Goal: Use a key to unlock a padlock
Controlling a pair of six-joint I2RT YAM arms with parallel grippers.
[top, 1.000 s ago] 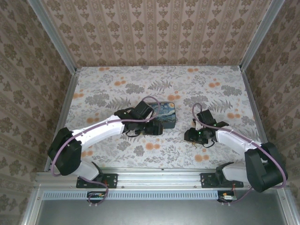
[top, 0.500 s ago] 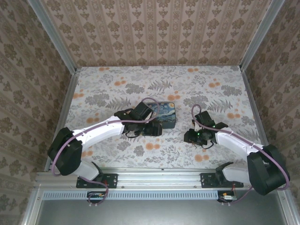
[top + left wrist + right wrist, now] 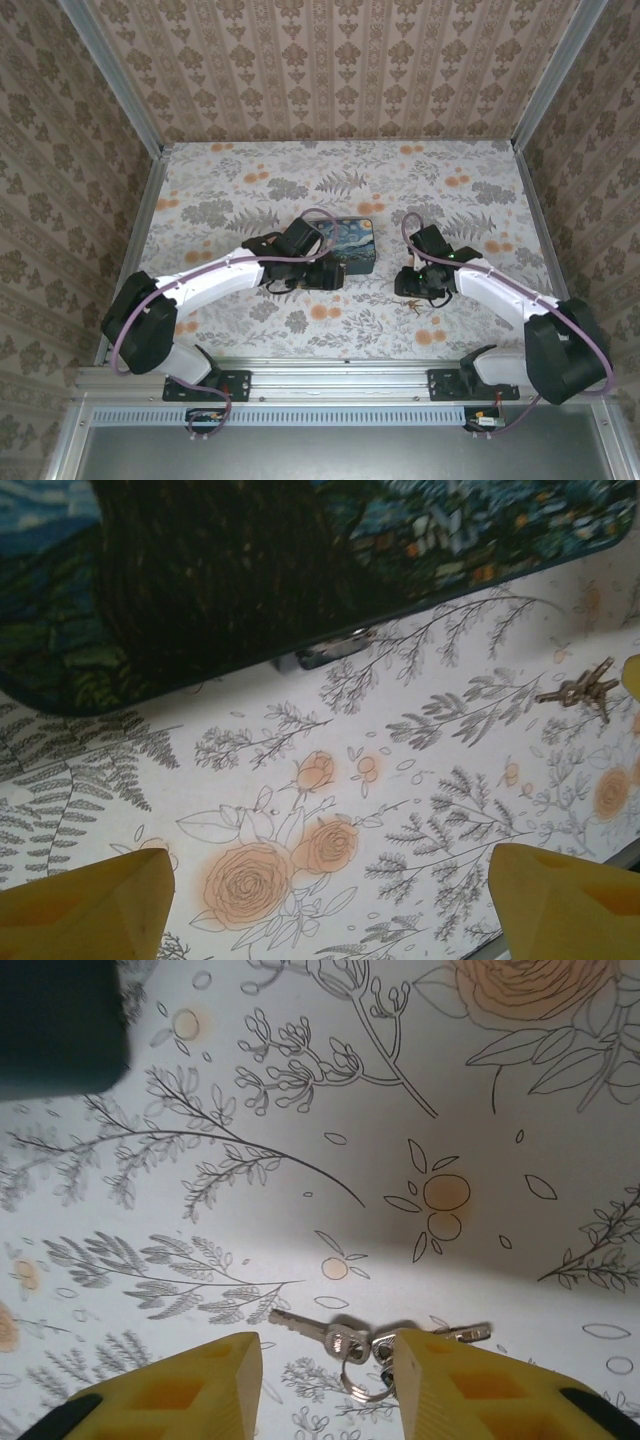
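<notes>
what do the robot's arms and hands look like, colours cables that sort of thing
The left arm and right arm both have white shells on the long links and bulky black joints. A purple cable runs along each arm, looping free near the wrist. The left hand and right hand each end in two blocky yellow fingers.

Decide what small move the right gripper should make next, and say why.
Probably lower the right gripper a little and close it on the keys. In the right wrist view the bunch lies flat on the table between the open fingers, with one finger already at the ring, and it is not yet gripped.
</notes>
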